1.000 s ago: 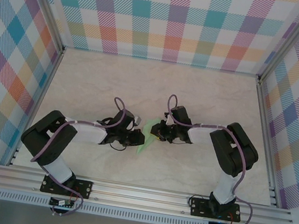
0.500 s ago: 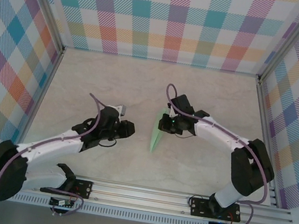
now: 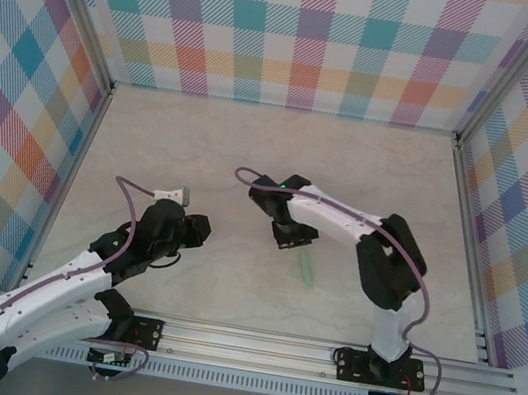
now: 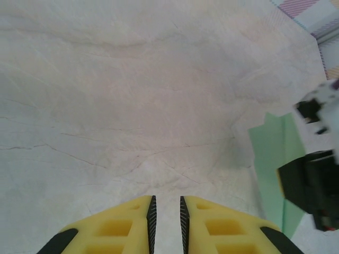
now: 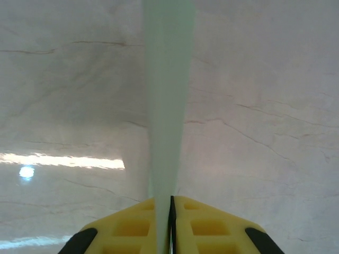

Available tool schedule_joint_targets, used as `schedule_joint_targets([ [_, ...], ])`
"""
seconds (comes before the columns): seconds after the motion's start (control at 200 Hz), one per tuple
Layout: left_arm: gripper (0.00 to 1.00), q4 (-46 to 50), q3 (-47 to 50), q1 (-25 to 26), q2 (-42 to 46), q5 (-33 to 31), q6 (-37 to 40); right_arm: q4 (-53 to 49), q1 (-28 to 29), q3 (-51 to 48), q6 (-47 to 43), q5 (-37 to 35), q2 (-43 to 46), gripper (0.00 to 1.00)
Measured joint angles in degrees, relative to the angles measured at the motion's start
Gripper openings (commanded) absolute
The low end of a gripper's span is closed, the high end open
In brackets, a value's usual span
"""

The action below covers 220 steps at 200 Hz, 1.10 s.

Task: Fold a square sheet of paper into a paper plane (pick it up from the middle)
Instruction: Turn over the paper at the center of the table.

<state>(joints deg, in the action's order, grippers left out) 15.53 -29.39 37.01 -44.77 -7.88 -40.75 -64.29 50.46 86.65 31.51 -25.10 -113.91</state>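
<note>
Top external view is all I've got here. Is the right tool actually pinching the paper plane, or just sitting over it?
Observer: Pinching. In the right wrist view the right tool is shut on the paper plane, with no gap left between the pads.
Operator: How does the plane sit in the grip?
Observer: It runs straight ahead from between the fingertips, narrowest at the grip and widening further out.
Operator: And is the left tool holding anything?
Observer: No. In the left wrist view the left tool has a narrow gap between its fingers, with only bare table showing through it.
</note>
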Motion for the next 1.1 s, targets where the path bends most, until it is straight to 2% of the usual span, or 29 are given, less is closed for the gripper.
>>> schedule_joint_targets([
  [0.11,0.23,1.51,0.0,0.0,2.19,-0.9,0.0,-0.72,3.08,4.96,1.29,0.79,-6.56,0.2],
  [0.205,0.23,2.78,0.0,0.0,3.13,-1.29,0.0,0.2,4.98,6.82,2.14,3.37,-8.63,0.34],
  [0.295,0.24,3.82,0.0,0.0,3.41,-1.25,0.02,1.38,5.95,6.88,1.97,6.4,-8.35,0.54],
  [0.42,0.25,4.07,0.0,0.0,3.39,-1.16,0.07,5.4,5.79,3.98,1.44,10.51,-4.2,0.71],
  [0.52,0.26,4.0,0.0,-0.02,3.04,-0.57,0.13,8.66,5.66,-1.14,0.66,13.18,4.0,0.73],
  [0.59,0.27,3.82,0.0,-0.04,2.38,0.22,0.48,11.5,5.05,-5.55,0.59,14.82,11.19,0.67],
  [0.645,0.27,3.65,0.0,-0.04,1.49,1.42,0.83,14.12,4.39,-9.6,0.13,16.87,17.03,0.53],
  [0.71,0.28,2.91,0.0,-0.04,-0.39,3.32,1.18,17.55,2.71,-14.64,-0.2,20.2,23.02,0.32],
  [0.815,0.3,-0.04,0.0,-0.04,-4.31,7.34,1.38,23.08,-1.86,-22.84,-0.5,26.77,29.57,0.14],
  [0.98,0.32,-5.42,0.0,-0.04,-11.28,13.51,1.25,29.09,-7.08,-32.06,-0.52,35.21,31.56,0.04],
  [1.1,0.32,-8.31,-0.09,0.28,-16.83,16.31,1.07,32.22,-8.81,-35.21,-0.46,39.39,30.71,0.04],
])
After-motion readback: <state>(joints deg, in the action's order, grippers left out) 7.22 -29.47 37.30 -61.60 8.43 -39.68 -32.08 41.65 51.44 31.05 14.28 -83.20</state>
